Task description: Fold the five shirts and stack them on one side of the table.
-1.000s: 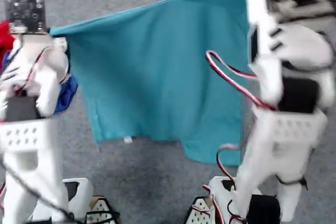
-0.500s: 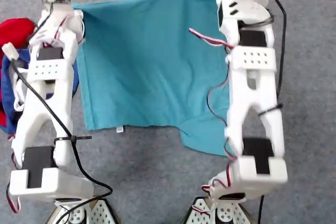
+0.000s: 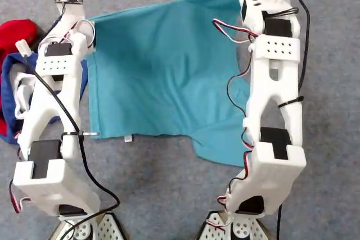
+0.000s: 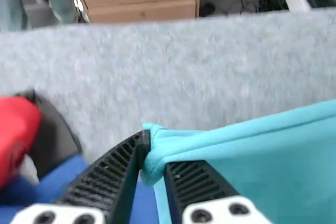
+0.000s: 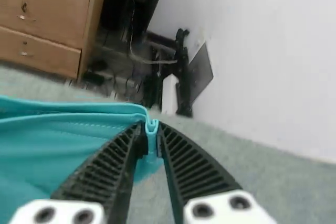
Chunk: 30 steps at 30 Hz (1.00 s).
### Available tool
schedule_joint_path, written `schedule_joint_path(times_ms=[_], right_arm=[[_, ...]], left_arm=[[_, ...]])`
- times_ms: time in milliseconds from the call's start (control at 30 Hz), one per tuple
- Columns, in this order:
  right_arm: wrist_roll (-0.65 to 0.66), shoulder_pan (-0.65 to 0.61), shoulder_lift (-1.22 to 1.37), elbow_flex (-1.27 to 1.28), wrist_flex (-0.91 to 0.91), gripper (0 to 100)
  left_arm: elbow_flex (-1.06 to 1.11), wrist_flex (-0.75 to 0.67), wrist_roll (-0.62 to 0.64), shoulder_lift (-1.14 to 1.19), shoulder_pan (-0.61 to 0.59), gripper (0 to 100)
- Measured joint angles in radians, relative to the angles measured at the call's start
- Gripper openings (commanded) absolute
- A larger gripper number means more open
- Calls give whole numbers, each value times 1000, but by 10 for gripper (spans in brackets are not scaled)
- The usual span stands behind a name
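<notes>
Shirt [image 3: 163, 77] spread, long axis crosswise; left pincer [image 4: 153, 153], right pincer [image 5: 150, 129] clamped on far corners.

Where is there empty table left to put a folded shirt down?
Bare table lies between the near hem of the teal shirt and the table's near edge, and also right of the right arm. The left side is crowded with the red shirt and blue shirt.
</notes>
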Motion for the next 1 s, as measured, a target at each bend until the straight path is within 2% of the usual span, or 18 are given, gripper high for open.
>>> schedule_joint_path(times_ms=[200, 400, 500, 600, 733, 900, 1000], right_arm=[[8, 0, 0, 0, 256, 15], [149, -34, -48, 0, 506, 15], [199, -29, -110, 55, 569, 15], [256, -29, -219, 201, 571, 15], [316, -25, -434, 485, 482, 15], [321, -21, -706, 859, 371, 15], [321, 40, -822, 996, 354, 15]], left_arm=[[0, 198, -2, 0, -2, 29], [0, 423, -3, -6, 15, 29], [60, 466, -29, -66, 64, 29], [176, 468, -38, -160, 80, 29], [364, 427, -38, -276, 57, 29], [545, 416, -38, -365, 11, 29], [621, 414, -38, -423, 28, 29]])
